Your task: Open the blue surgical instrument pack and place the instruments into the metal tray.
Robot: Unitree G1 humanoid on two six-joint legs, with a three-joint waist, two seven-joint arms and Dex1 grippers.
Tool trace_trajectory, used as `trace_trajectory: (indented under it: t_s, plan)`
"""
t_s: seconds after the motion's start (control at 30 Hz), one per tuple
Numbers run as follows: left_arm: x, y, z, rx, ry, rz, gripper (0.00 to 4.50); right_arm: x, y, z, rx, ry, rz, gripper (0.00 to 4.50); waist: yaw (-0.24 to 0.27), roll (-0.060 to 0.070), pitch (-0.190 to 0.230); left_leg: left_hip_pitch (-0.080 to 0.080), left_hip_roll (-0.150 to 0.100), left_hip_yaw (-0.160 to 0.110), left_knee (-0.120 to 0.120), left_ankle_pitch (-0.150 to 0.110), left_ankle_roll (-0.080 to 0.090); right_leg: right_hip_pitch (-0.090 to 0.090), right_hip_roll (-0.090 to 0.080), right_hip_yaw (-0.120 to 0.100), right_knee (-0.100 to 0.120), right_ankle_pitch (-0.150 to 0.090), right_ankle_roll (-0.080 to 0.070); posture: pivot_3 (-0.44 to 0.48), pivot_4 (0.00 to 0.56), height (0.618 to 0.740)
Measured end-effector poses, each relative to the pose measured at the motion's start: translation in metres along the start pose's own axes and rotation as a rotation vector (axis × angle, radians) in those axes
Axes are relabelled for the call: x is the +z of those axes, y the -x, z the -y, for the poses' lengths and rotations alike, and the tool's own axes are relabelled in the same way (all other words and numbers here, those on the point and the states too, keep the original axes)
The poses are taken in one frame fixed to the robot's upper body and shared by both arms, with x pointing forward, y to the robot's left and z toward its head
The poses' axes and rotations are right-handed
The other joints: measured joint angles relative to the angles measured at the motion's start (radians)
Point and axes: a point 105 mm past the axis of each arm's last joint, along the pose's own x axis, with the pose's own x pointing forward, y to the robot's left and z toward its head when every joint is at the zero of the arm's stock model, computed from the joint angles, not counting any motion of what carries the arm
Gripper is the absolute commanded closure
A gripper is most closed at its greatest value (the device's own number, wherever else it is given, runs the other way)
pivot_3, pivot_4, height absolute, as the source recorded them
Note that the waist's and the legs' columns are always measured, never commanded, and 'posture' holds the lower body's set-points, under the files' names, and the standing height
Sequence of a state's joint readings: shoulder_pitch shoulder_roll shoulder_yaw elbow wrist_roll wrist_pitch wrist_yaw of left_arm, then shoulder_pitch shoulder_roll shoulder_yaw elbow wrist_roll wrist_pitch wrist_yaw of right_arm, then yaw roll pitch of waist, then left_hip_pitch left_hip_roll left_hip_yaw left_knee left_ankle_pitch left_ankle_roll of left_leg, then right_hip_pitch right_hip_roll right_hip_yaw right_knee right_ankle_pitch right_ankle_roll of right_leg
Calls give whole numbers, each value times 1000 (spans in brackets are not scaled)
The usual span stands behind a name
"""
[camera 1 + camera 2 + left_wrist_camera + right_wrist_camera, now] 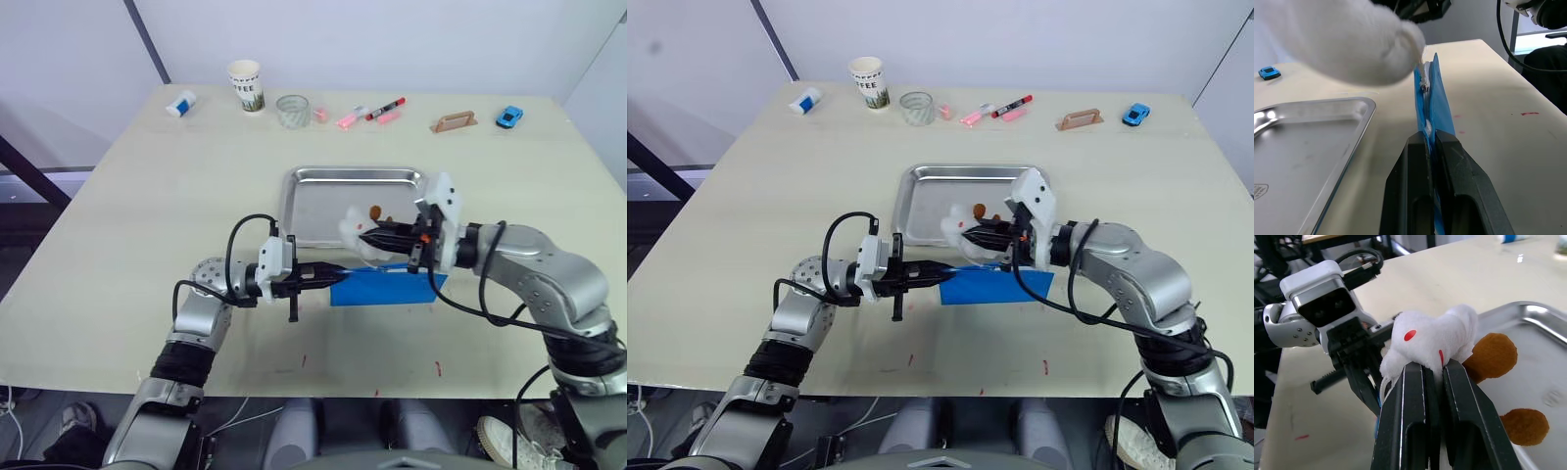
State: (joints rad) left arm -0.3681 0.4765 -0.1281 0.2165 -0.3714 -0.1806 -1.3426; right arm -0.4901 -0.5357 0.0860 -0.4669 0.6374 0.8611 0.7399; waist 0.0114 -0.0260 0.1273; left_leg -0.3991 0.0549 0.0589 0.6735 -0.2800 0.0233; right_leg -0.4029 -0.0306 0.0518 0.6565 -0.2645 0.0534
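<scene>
Bright, even light; soft shadows on the desk (147, 196); glare on the tray (313, 211); nearby white cloth (1347, 44) blurred.

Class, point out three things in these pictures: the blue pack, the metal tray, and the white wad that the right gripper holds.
blue pack (997, 284): right eye view, its flat top face.
metal tray (323, 176): left eye view, its far rim.
white wad (1432, 338): right wrist view, its middle, above the right gripper (1435, 369).

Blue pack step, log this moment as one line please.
left hand: shut on blue pack edge | right hand: shut on white wad | metal tray: no instruments seen
</scene>
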Motion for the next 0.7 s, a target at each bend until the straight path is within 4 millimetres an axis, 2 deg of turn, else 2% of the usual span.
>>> trace_trajectory:
  t_s: [0.17,0.3,0.43,0.5,0.57,0.6,0.63,0.67,0.7]
  plan:
    - [-1,0,-3,20,-6,-14,4500,-4,18,-19,12,39,-22,4462,0,0,0,0,0,-2,0,0,0,0,0,0,0,0,0,0,150,740]
    - [-1,-1,-3,25,-6,-17,4500,-19,31,-35,-11,55,-85,4462,0,0,0,0,0,-2,0,0,0,0,0,0,0,0,0,0,150,740]
    - [-1,-1,-4,25,-5,-17,4500,-29,35,-43,-33,57,-119,4462,0,0,0,0,0,-2,0,0,0,0,0,0,0,0,0,0,150,740]
    - [-1,-1,-4,24,-5,-17,4500,-30,35,-44,-34,56,-121,3632,0,0,0,0,0,-2,0,0,0,0,0,0,0,0,0,0,150,740]
    - [0,-1,-4,22,-5,-17,4500,-34,33,-47,-31,44,-126,2555,0,-1,0,0,0,-2,0,0,0,0,0,0,0,0,0,0,150,740]
    - [0,-1,-4,22,-5,-18,4500,-34,33,-47,-29,43,-125,2312,0,-1,0,0,0,-2,0,0,0,0,0,0,0,0,0,0,150,740]
    - [0,-1,-4,21,-4,-18,4500,-33,33,-48,-26,42,-123,1750,0,-1,0,0,0,-2,0,0,0,0,0,0,0,0,0,0,150,740]
    - [0,-1,-4,20,-2,-19,4500,-33,33,-49,-18,42,-122,1447,0,-1,0,0,0,-2,0,0,0,0,0,0,0,0,0,0,150,740]
    - [0,-2,-4,18,0,-19,4500,-33,34,-51,4,43,-126,813,1,-1,0,0,0,-2,0,0,0,0,0,0,0,0,0,0,150,740]
